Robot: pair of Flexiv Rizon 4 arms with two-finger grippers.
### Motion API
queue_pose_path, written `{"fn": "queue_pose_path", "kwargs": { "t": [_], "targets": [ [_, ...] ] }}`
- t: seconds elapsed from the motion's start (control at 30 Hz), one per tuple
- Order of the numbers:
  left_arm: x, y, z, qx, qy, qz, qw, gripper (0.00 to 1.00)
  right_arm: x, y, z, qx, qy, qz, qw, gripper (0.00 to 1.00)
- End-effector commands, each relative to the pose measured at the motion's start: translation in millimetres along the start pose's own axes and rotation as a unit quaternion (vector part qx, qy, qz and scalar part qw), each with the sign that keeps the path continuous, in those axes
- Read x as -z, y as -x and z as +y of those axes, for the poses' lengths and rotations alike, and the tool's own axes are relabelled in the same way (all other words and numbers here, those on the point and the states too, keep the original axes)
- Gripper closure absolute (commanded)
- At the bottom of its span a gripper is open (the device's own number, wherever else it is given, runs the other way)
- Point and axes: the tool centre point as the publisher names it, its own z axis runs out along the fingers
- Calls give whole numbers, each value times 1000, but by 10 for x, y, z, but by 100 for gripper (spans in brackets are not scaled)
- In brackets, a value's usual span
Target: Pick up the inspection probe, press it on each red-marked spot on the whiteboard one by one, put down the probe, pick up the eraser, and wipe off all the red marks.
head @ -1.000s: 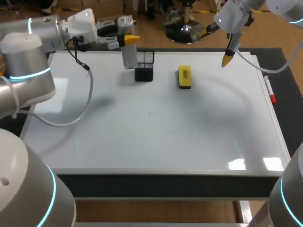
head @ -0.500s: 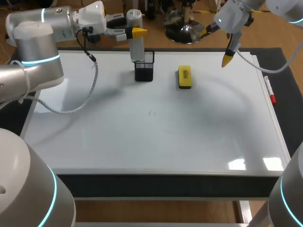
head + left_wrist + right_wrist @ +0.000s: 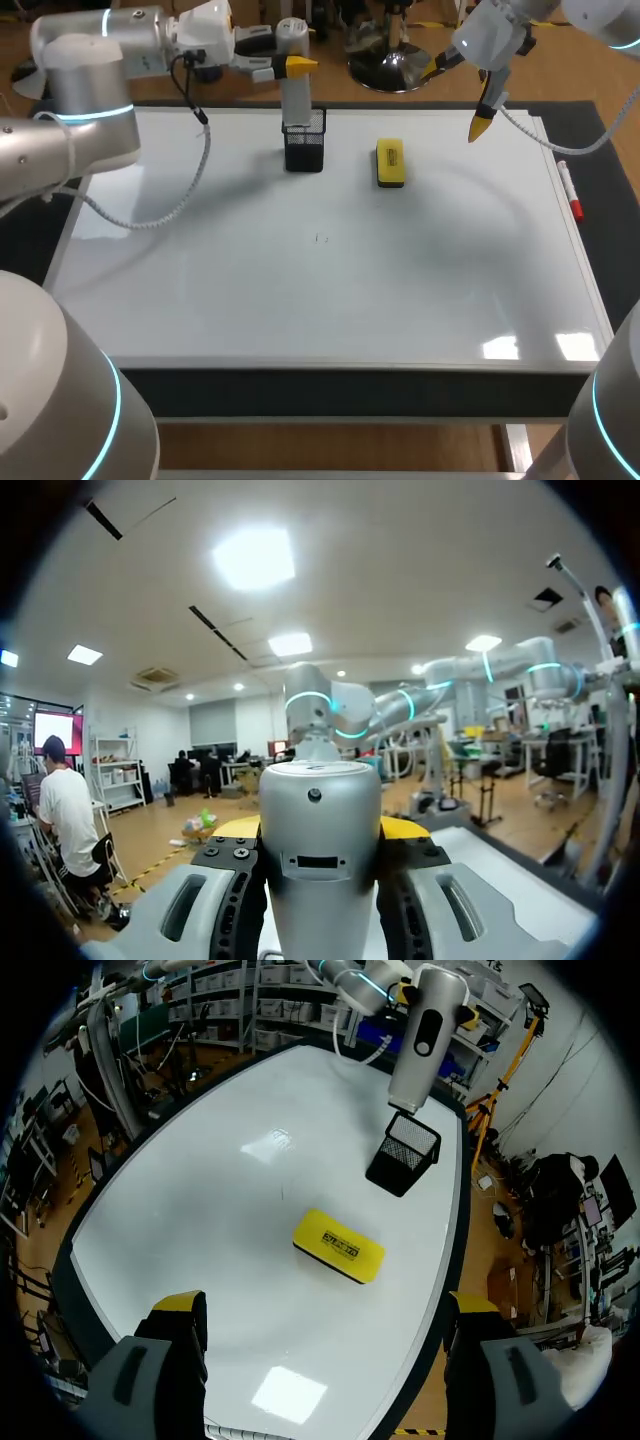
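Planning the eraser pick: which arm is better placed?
Right. The right gripper is open and empty, the eraser just ahead of it; the left gripper is shut on the probe above the mesh holder.

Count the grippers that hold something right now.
1. The left gripper is shut on the inspection probe, above the black mesh holder. The right gripper hangs open and empty over the far right of the whiteboard.
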Motion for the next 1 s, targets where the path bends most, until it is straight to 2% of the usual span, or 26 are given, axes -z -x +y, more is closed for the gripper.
{"fn": "queue_pose_path", "kwargs": {
  "t": [0.03,1.0],
  "targets": [
    [-44,89,42,2,-1,22,1000,100,9,0,2,0,-2,2,1000,0],
    [-71,274,427,17,-13,36,999,100,9,0,2,0,-2,2,1000,0]
  ]
}}
